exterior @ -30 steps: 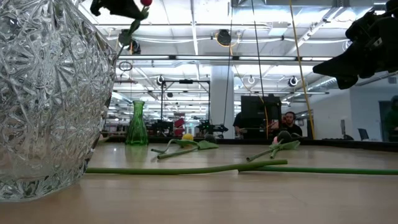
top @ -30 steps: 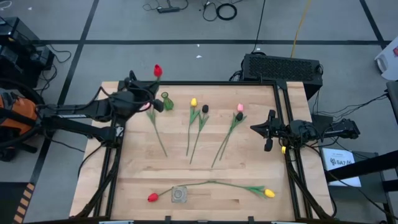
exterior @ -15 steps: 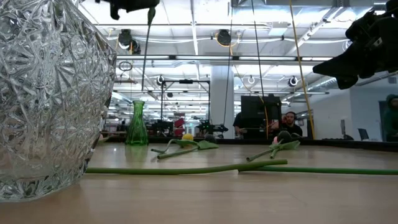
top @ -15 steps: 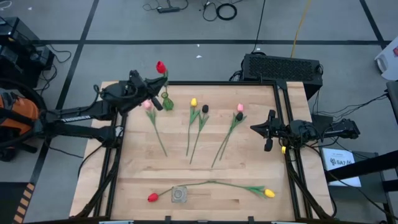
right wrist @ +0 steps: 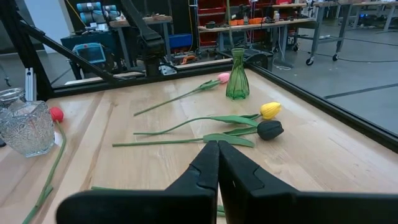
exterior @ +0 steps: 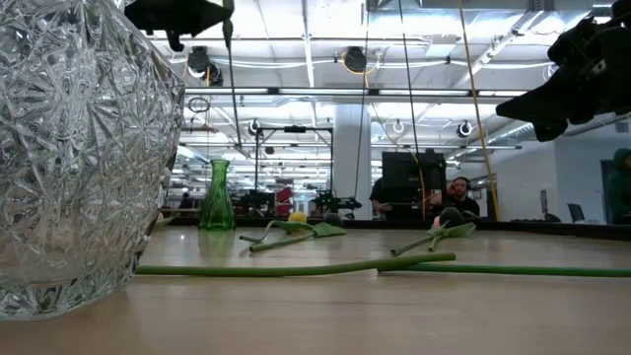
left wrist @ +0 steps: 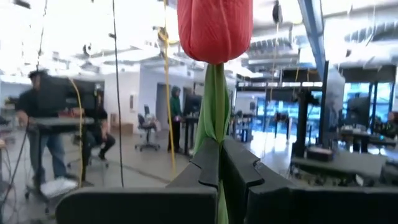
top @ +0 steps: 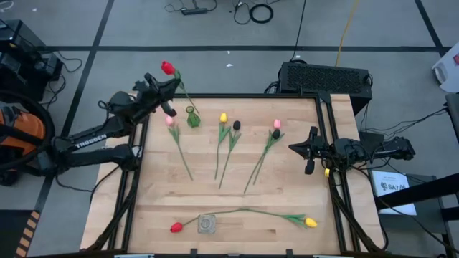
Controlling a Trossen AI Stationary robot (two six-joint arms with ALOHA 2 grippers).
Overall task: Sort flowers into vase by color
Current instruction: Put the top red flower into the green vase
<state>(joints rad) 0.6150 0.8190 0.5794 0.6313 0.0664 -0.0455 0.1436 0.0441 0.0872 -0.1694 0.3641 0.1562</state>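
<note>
My left gripper [top: 173,82] is up over the table's far left corner, shut on a red tulip [top: 168,68]. The tulip's thin stem [exterior: 234,89] hangs down toward the small green vase [top: 193,118]; whether its tip is in the mouth, I cannot tell. My right gripper [top: 310,152] waits shut above the table's right side, holding nothing. A pink tulip [top: 170,120], a yellow one [top: 223,117], a dark one [top: 236,125] and a pink and dark pair [top: 276,129] lie flat on the wood. My left gripper pinches the red tulip's stem just below the head [left wrist: 215,112] between its two fingers [left wrist: 202,165]. The fingers come roughly level from the table's left and lie across the stem. The flower is lifted clear and upright, head [left wrist: 214,28] above the fingers, stem hanging below.
A cut-glass vase [top: 206,223] stands at the near edge, with a red tulip [top: 176,228] and a yellow tulip [top: 310,223] lying beside it, their stems crossing [exterior: 296,268]. A black rail [top: 251,95] frames the table. People sit in the room beyond [exterior: 458,192].
My left gripper has moved toward the far left corner and turned. The red tulip has swung from a tilt to upright, its stem now hanging straight over the green vase. The pink tulip that the arm covered now shows.
</note>
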